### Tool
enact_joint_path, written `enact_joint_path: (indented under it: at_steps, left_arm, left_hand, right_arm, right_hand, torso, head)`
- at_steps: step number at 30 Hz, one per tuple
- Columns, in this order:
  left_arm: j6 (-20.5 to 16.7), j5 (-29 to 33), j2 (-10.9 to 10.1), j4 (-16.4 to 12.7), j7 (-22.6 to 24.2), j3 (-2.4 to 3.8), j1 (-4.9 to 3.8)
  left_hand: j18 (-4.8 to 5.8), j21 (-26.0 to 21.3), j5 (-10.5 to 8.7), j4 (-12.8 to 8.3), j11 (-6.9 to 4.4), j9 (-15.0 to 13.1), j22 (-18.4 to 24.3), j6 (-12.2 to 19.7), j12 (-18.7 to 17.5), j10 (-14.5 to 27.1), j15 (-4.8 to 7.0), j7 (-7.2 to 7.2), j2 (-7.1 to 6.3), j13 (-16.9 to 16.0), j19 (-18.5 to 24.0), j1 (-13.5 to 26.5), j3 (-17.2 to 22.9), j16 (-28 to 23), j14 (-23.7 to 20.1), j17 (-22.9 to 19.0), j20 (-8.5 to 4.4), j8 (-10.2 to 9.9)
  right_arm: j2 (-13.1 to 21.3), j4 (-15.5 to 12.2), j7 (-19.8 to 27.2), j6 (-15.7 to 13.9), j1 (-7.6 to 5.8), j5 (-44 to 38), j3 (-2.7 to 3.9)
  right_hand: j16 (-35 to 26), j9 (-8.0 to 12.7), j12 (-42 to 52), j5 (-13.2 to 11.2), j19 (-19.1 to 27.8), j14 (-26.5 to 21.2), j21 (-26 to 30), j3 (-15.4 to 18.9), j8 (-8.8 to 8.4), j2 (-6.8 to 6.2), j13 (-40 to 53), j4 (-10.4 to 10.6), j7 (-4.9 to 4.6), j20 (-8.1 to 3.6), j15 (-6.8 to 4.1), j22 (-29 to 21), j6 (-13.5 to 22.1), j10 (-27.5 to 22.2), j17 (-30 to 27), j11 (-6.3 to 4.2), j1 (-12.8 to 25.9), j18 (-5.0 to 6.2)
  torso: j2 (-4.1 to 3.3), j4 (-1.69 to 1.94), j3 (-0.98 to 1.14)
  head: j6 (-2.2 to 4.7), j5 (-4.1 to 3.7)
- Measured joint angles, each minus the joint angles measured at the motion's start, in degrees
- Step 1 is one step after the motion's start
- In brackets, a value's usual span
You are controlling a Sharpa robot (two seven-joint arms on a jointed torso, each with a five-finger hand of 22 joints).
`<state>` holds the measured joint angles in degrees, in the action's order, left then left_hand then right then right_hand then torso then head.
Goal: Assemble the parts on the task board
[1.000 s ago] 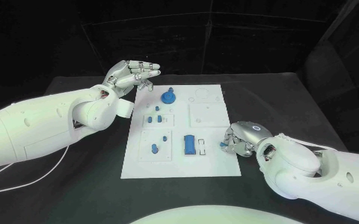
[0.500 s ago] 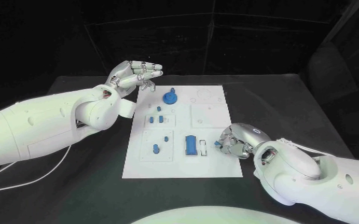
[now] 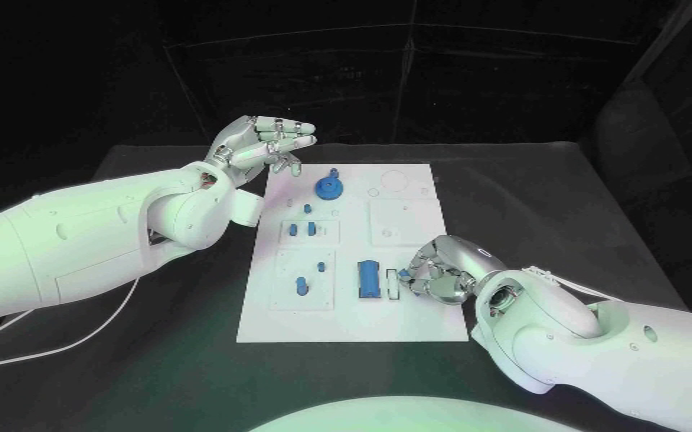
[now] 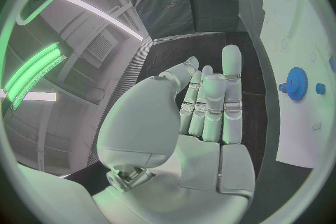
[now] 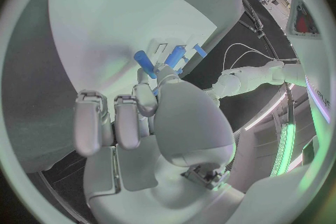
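The right hand point(image 3: 440, 274), fingers curled, whether pinching anything unclear, sat at the white task board's point(image 3: 411, 324) right edge, just beside the upright blue rectangular block point(image 3: 368, 279) near the front edge. The left hand point(image 3: 260, 147) hovered empty by the far-left corner, much farther off.

You see the task board point(image 3: 411, 322) in the middle of the desk point(image 3: 577, 202). The left hand point(image 3: 264, 145) is beyond its far left corner. The right hand point(image 3: 440, 270) is over its right edge, perhaps touching the parts point(image 3: 372, 279) there.
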<state>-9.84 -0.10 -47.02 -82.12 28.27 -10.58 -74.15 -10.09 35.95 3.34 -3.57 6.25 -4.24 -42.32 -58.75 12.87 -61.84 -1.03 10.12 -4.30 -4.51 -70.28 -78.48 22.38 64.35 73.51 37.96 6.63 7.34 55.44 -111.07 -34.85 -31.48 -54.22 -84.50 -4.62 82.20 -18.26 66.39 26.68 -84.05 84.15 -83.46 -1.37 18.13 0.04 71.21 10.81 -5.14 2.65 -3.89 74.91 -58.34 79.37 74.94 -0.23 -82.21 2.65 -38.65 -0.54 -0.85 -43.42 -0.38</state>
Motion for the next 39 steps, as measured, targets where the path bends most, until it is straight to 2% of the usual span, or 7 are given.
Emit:
enact_joint_path:
  at_steps: [7,17,21,25,29,33,39]
  left_arm:
    - [0.06,0.00,0.00,-0.02,-0.06,0.00,-0.01]
    - [0.20,0.00,-0.03,-0.03,-0.18,0.00,-0.02]
    - [0.25,0.00,-0.01,-0.03,-0.22,0.00,-0.02]
    - [0.30,0.00,-0.01,-0.02,-0.26,0.00,-0.02]
    - [0.35,0.00,0.01,-0.01,-0.29,0.00,-0.02]
    - [0.40,0.00,0.02,-0.01,-0.32,0.00,-0.02]
    - [0.47,0.00,0.03,0.00,-0.37,0.00,-0.02]
  left_hand:
    - [0.00,-0.22,0.00,0.00,-0.21,0.00,0.04,0.00,0.23,0.21,0.00,0.00,0.00,0.00,0.00,0.00,0.00,0.00,0.00,-0.04,0.00,0.23]
    - [0.00,-0.22,0.00,0.00,-0.21,0.00,0.05,0.00,0.23,0.21,0.00,0.00,0.00,0.00,0.00,0.00,0.00,0.00,0.00,-0.09,0.00,0.23]
    - [0.00,-0.22,0.00,0.00,-0.21,0.00,0.04,0.00,0.23,0.21,0.00,0.00,0.00,0.00,0.00,0.00,0.00,0.00,0.00,-0.10,0.00,0.23]
    - [0.00,-0.22,0.00,0.00,-0.21,0.00,0.04,0.00,0.23,0.21,0.00,0.00,0.00,0.00,0.00,0.00,0.00,0.00,0.00,-0.09,0.00,0.23]
    - [0.00,-0.22,0.00,0.00,-0.21,0.00,0.04,0.00,0.22,0.21,0.00,0.00,0.00,0.00,0.00,0.00,0.00,0.00,0.00,-0.09,0.00,0.23]
    - [0.00,-0.22,0.00,0.16,-0.21,0.00,0.04,0.00,0.22,0.21,0.00,0.00,0.00,0.00,0.00,0.00,-0.16,0.00,0.00,-0.15,0.00,0.23]
    - [0.00,-0.22,0.00,0.16,-0.21,0.00,0.03,0.00,0.22,0.21,0.00,0.00,0.00,0.00,0.00,0.00,-0.16,0.00,0.00,-0.15,0.00,0.23]
  right_arm:
    - [-1.84,1.05,-0.08,0.59,0.00,1.00,0.00]
    - [-3.45,2.38,-1.20,0.99,0.00,0.56,0.00]
    - [-3.76,2.64,-1.59,0.98,0.00,0.20,0.00]
    - [-3.91,2.87,-1.90,0.99,0.00,-0.23,0.00]
    - [-4.06,2.99,-2.19,1.04,0.00,-0.67,0.00]
    - [-4.23,3.08,-2.43,1.13,0.00,-1.06,0.00]
    - [-4.33,3.21,-2.68,1.19,-0.01,-1.51,0.00]
  right_hand:
    - [0.24,-1.24,0.83,0.11,0.00,-0.22,-0.47,-0.56,0.01,-0.70,0.57,1.08,0.35,-0.01,-0.25,0.00,-0.91,0.91,0.00,-0.50,1.93,0.00]
    - [0.24,-1.50,0.83,-0.81,0.00,-0.24,-0.47,-0.71,0.00,-1.21,0.64,1.69,0.63,0.00,-0.27,0.00,-1.25,1.07,-0.01,-0.66,2.74,0.00]
    - [0.24,-1.49,0.82,-4.27,0.00,-0.32,-0.47,-0.62,0.01,-1.38,0.62,2.68,1.49,0.00,-0.35,0.00,-2.43,1.33,-0.01,-0.92,4.00,0.00]
    - [0.24,-1.56,0.82,-5.22,0.00,-0.42,-0.47,0.04,0.01,-1.72,0.72,3.64,2.06,0.00,-0.45,0.00,-3.08,1.65,-0.02,-0.83,5.34,0.00]
    - [0.23,-2.07,0.84,-9.91,0.00,-0.42,-0.47,2.13,0.51,-1.89,1.07,5.67,2.16,0.00,-0.45,0.00,-3.67,1.82,-0.02,-1.01,8.82,0.00]
    - [0.23,-2.21,0.85,-14.89,0.00,-0.42,-0.47,4.55,0.51,-1.32,1.09,5.72,1.94,0.00,-0.45,0.00,-3.78,1.82,-0.02,-1.01,11.25,0.00]
    - [0.23,-2.54,0.86,-18.29,0.00,-0.42,-0.47,6.64,0.51,-0.51,1.18,5.78,1.94,0.00,-0.45,0.00,-3.78,1.82,-0.02,-1.01,12.06,0.00]
  torso:
    - [0.00,0.01,-0.01]
    - [0.00,0.01,-0.01]
    - [0.00,0.01,0.01]
    - [0.00,-0.01,0.02]
    - [0.00,-0.05,0.02]
    - [0.00,-0.06,0.02]
    - [0.00,-0.06,0.02]
  head:
    - [-0.05,0.19]
    - [-0.11,0.42]
    - [-0.11,0.44]
    - [-0.14,0.44]
    - [-0.15,0.44]
    - [-0.16,0.42]
    - [-0.19,0.42]
